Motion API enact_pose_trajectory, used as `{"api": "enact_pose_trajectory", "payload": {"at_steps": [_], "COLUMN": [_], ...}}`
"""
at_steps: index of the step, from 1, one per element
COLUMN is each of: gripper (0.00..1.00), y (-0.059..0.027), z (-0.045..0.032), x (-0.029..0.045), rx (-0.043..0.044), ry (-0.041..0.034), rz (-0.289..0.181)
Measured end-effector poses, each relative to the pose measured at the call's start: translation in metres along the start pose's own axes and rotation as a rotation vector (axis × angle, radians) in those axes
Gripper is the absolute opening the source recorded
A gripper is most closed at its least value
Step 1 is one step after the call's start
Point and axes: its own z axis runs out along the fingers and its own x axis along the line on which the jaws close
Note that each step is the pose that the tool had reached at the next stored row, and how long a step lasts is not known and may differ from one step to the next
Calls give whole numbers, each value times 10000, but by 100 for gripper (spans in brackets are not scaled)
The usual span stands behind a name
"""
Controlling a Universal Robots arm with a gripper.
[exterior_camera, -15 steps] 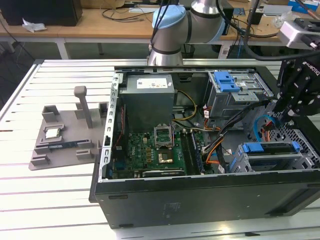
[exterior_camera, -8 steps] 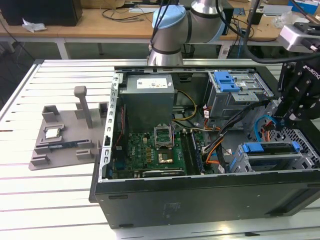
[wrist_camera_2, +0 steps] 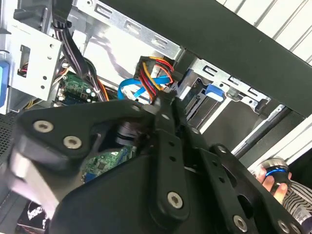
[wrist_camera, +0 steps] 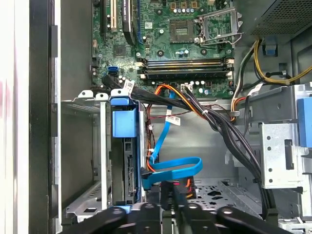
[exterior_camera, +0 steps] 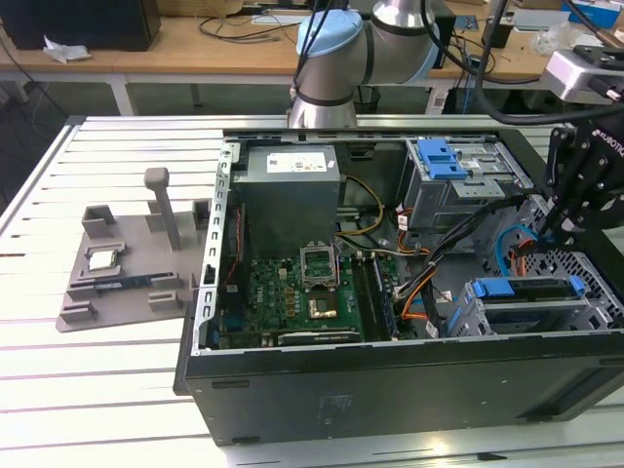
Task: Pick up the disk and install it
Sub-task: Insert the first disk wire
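- White slatted metal table (exterior_camera: 97,390) carries an open black desktop computer case (exterior_camera: 390,390) lying on its side. A grey plastic parts tray (exterior_camera: 73,317) sits right beside the case, toward the exterior view's left.
- The disk, a flat silver hard drive framed by a blue plastic bracket (exterior_camera: 526,291), sits edge-up inside the lower grey metal drive cage (exterior_camera: 468,322) at the case's corner on the exterior view's right. In the first wrist view its connector edge (wrist_camera: 129,168) faces the open floor of the case, under the bracket's blue tab.
- The black claw (exterior_camera: 561,229) hangs inside the case just beside that cage, close to a looping flat blue data cable (wrist_camera: 180,168) and a bundle of red, yellow and black power wires (wrist_camera_2: 156,73).
- In both wrist views the claw (wrist_camera: 171,192) has its fingers drawn close together. I cannot tell whether a plug or cable end is pinched between them, and it has no hold on the disk.
- Handling, as a judgement:
  - The drive is probably dense and heavy for its size, rigid, smooth on its metal faces and sensitive to knocks.
  - The blue bracket's long sides look like the safest hold, squeezed evenly.
  - The connector edge and the underside circuit board look best avoided.
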Motion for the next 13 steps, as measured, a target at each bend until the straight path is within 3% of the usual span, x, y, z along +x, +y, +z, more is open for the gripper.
{"api": "enact_pose_trajectory", "payload": {"at_steps": [2,7,8,11,13], "gripper": [11,11,11,30,30], "y": [0,0,0,0,0], "z": [0,0,0,0,2], "x": [0,0,0,0,-6], "rx": [0,0,0,0,0], "ry": [0,0,0,-1,-1], "rz": [0,1,1,1,2]}}
